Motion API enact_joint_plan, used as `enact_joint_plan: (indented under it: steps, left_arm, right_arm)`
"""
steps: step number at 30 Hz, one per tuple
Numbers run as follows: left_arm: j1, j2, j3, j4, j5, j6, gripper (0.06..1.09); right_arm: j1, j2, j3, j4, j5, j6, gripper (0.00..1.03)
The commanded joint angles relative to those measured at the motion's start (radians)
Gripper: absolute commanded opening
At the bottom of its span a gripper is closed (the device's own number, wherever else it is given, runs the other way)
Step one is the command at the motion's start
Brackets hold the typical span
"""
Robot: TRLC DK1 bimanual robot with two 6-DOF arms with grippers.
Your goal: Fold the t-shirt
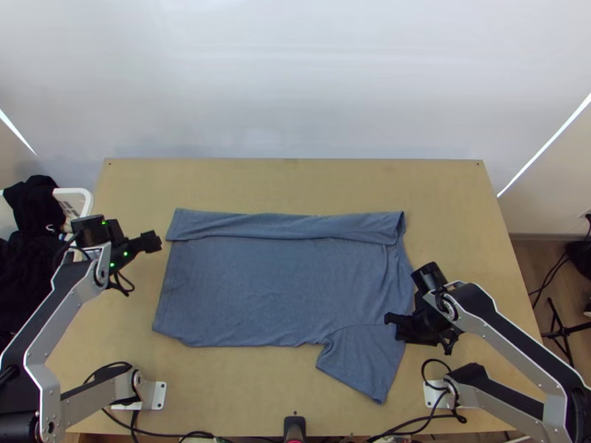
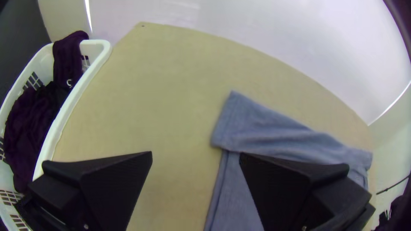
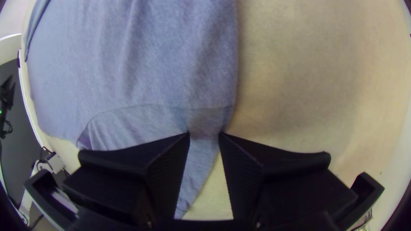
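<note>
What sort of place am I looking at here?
Probably a robotics lab or workshop practising laundry work. Two silver-and-black jointed robot arms are mounted at a light wooden table, a blue-grey cloth t-shirt lies partly folded on it, and a white slatted basket holds dark clothes.

Far strip: bare desk point(image 1: 295, 184) runs side to side between the white panel point(image 1: 295, 81) and the t-shirt point(image 1: 273, 288); a hand could pass along it.
Left side: room between basket point(image 2: 70, 107) and cloth, partly taken by the left hand point(image 1: 151, 242), just beside the shirt's edge.
Near strip: bare wood between the left arm's base point(image 1: 157, 396) and the sleeve point(image 1: 362, 362), with cables point(image 1: 199, 434) and a black device point(image 1: 294, 426) along the near edge.
Right side: right hand point(image 1: 392, 320) blocks the way at the sleeve; its arm point(image 1: 510, 336) crosses above the near right corner.
Far right: bare wood beyond that arm.
</note>
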Motion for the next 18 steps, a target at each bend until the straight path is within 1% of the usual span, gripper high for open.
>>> enact_joint_plan:
  steps: [1,2,3,4,5,9,12,16,18]
  left_arm:
    - [0.020,-0.032,0.039,-0.243,0.094,0.215,1.04]
    - [0.023,-0.040,0.037,-0.257,0.105,0.230,1.04]
    - [0.029,-0.043,0.036,-0.283,0.117,0.256,1.04]
    - [0.031,-0.044,0.034,-0.312,0.129,0.299,1.04]
    - [0.031,-0.047,0.028,-0.333,0.139,0.335,1.04]
    - [0.025,-0.084,-0.022,-0.347,0.140,0.454,1.04]
    - [0.020,-0.087,-0.038,-0.346,0.140,0.491,1.04]
    - [0.032,-0.090,-0.025,-0.349,0.140,0.500,1.04]
    - [0.037,-0.095,-0.009,-0.373,0.140,0.509,1.03]
  right_arm:
    - [-0.001,0.017,0.000,0.006,0.017,-0.008,0.35]
    - [0.001,0.019,0.000,0.006,0.020,-0.008,0.35]
    - [0.002,0.019,0.002,0.006,0.029,-0.008,0.26]
    - [0.004,0.020,0.010,0.009,0.055,-0.008,0.10]
    - [0.004,0.025,0.014,0.013,0.081,-0.008,0.03]
    - [0.005,0.027,0.011,0.012,0.086,-0.014,0.03]
    - [0.005,0.027,0.011,0.012,0.088,-0.017,0.03]
    - [0.004,0.027,0.013,0.010,0.089,-0.017,0.03]
    - [0.005,0.027,0.013,0.009,0.091,-0.017,0.03]
